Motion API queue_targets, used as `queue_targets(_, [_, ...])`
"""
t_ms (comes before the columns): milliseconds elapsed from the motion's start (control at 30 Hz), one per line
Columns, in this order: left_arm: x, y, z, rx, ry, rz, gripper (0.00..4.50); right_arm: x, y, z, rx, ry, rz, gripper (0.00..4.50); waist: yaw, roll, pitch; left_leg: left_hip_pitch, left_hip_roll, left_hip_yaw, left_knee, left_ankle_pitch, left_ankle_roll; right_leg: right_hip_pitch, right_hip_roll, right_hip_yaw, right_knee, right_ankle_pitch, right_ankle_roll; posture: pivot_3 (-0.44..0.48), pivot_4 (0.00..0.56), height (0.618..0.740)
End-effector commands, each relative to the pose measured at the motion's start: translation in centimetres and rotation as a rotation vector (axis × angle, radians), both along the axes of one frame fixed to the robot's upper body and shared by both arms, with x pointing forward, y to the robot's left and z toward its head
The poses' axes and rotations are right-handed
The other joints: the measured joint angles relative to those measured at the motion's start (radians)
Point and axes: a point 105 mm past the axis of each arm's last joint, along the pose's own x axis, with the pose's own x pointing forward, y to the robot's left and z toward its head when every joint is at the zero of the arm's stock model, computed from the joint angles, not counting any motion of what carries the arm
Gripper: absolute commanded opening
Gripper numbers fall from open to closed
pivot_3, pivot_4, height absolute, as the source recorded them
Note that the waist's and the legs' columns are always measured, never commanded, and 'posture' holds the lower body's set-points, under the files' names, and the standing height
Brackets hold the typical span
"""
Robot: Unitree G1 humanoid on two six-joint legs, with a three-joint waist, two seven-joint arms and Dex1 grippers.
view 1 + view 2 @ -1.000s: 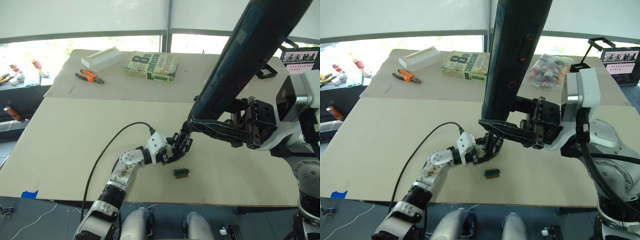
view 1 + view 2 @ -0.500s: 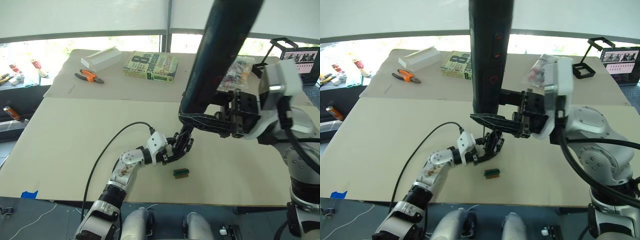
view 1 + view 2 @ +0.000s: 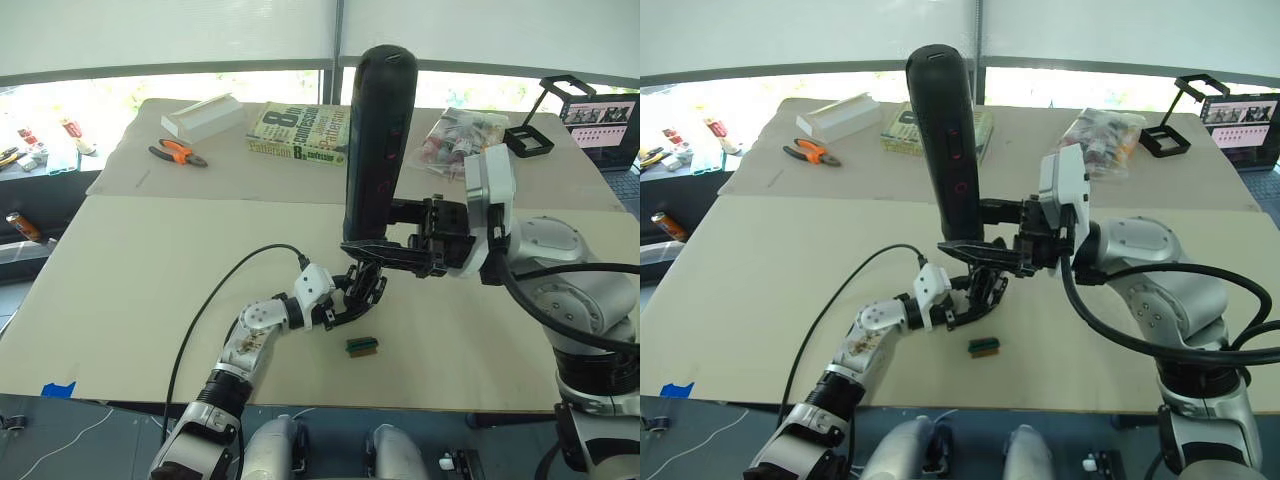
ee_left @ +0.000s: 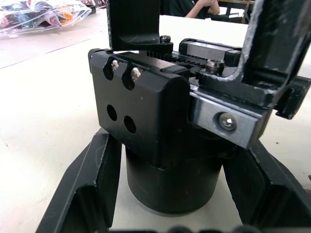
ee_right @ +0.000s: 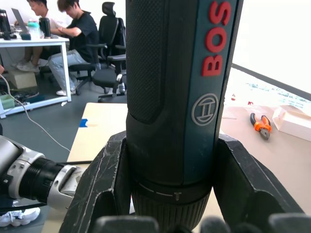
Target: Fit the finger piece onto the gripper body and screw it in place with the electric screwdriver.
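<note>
Screwdriver (image 3: pixel 378 140) swung upright above gripper body (image 4: pixel 160 141).

Pliers (image 3: pixel 179 153), a white box (image 3: pixel 204 116) and a book (image 3: pixel 303 132) lie along the counter's (image 3: pixel 150 270) far edge; a green block (image 3: pixel 363 345) sits near the front edge.

Electric screwdriver (image 3: pixel 375 150) bit hidden behind the right gripper (image 3: pixel 385 255), gripper body (image 4: pixel 160 126) base hidden between left gripper's jaws, finger piece indiscernible.

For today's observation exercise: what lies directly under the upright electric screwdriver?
Under the electric screwdriver, held upright by the right hand, sits the gripper body, clamped by the left hand. The bit's tip and any screw are covered.
</note>
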Motion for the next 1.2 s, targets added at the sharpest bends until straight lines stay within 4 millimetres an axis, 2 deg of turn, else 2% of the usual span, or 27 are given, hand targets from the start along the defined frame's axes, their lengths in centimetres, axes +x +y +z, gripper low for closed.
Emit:
queue_targets(33, [-0.8, -0.1, -1.5, 0.035, 0.048, -0.015, 2.51, -0.6, 0.1, 1.5, 0.029, -0.076, 0.016, 1.92, 0.0, 0.0, 0.0, 0.0, 0.0, 0.0, 0.0, 0.0, 0.0, 0.0, 0.0, 0.0, 0.0, 0.0, 0.0, 0.0, 0.15, 0.74])
queue_targets(1200, [-0.9, -0.3, -1.4, 0.028, 0.052, -0.018, 2.51, -0.6, 0.4, 0.0, 0.008, -0.022, 0.005, 1.92, -0.002, 0.0, 0.0, 0.0, 0.0, 0.0, 0.0, 0.0, 0.0, 0.0, 0.0, 0.0, 0.0, 0.0, 0.0, 0.0, 0.15, 0.74])
